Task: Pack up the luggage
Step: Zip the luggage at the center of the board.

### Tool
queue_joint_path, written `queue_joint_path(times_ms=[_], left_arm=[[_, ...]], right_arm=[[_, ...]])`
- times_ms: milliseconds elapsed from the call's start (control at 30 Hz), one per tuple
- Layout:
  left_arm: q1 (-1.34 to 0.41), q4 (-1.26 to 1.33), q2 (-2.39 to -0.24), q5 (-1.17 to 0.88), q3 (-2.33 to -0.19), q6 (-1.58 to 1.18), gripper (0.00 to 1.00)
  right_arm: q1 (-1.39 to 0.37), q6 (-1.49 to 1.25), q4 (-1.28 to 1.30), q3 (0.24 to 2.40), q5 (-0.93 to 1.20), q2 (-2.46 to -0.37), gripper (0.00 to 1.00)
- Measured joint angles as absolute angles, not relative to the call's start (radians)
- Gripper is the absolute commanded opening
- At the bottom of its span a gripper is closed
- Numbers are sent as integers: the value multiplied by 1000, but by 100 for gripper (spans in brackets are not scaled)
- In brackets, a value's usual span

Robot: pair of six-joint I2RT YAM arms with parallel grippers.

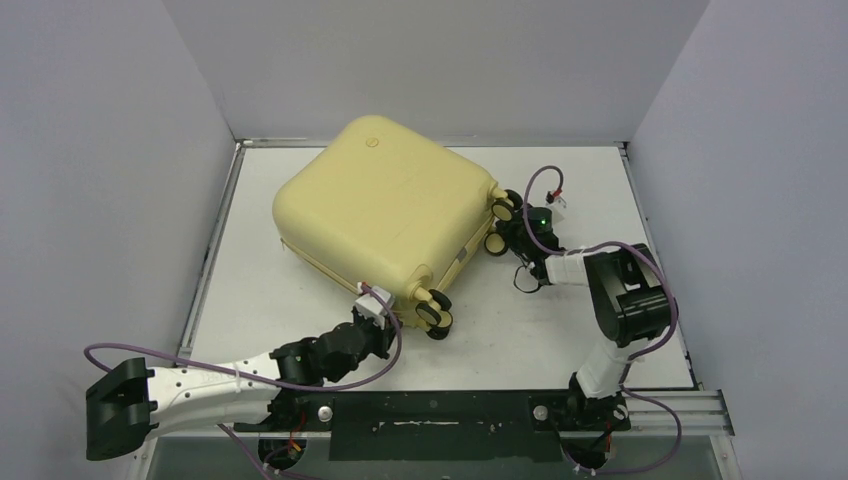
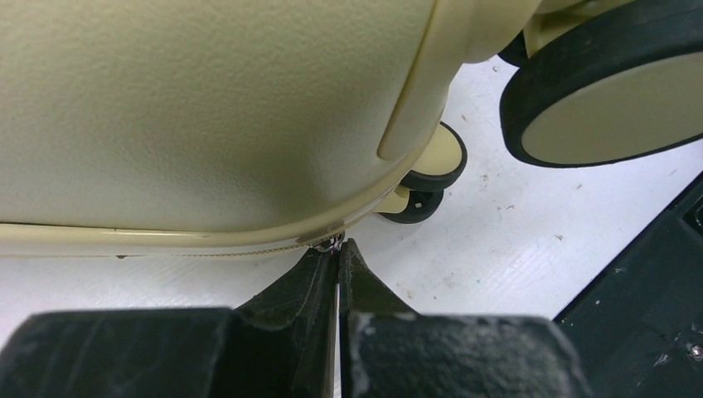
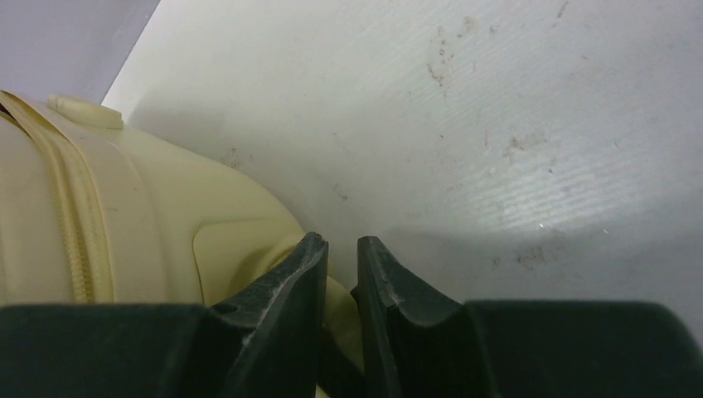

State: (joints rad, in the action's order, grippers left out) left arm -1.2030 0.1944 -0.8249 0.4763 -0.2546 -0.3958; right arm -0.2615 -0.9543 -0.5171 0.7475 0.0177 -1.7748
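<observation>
Top external view: closed pale yellow luggage [image 1: 385, 205] flat on the white table [image 1: 560, 330], centre-left, wheels [image 1: 436, 315] facing the arms. Left gripper [image 2: 337, 249] pinched shut on the tiny metal zipper pull [image 2: 332, 242] at the near corner. Right gripper [image 3: 341, 245] up by the far wheels, jaws a sliver apart; can't tell if clamping anything. Risk-wise: could lose that pull rounding the corner, or drag the whole case if not braced. Can't see what's inside, and no telling how much zipper [image 3: 75, 224] is undone.
</observation>
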Motion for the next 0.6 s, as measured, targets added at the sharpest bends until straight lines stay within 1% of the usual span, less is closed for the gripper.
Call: queue_joint_path(times_ms=[67,133,200,233,367,433,533,600], left_arm=[[-1205,181,-817,491,-255,-403,0],[-1206,175,-808,493,-254,-408,0],[-1201,175,-802,495,-255,-411,0],[-1196,175,-797,495,-255,-414,0],[-1172,158,-780,473,-255,-427,0],[-1148,152,-775,450,-255,-435,0],[-1104,154,-776,413,-255,-439,0],[-1079,160,-783,403,-255,-440,0]], right_arm=[[-268,-944,-502,727,0,-1742,37],[-278,-916,-440,699,-2,-1667,53],[-288,-892,-353,671,-4,-1589,63],[-290,-871,-295,655,7,-1544,67],[-287,-783,-111,641,27,-1374,77],[-271,-729,-47,642,26,-1292,80],[-266,-635,15,653,21,-1212,80],[-294,-559,31,667,20,-1201,79]])
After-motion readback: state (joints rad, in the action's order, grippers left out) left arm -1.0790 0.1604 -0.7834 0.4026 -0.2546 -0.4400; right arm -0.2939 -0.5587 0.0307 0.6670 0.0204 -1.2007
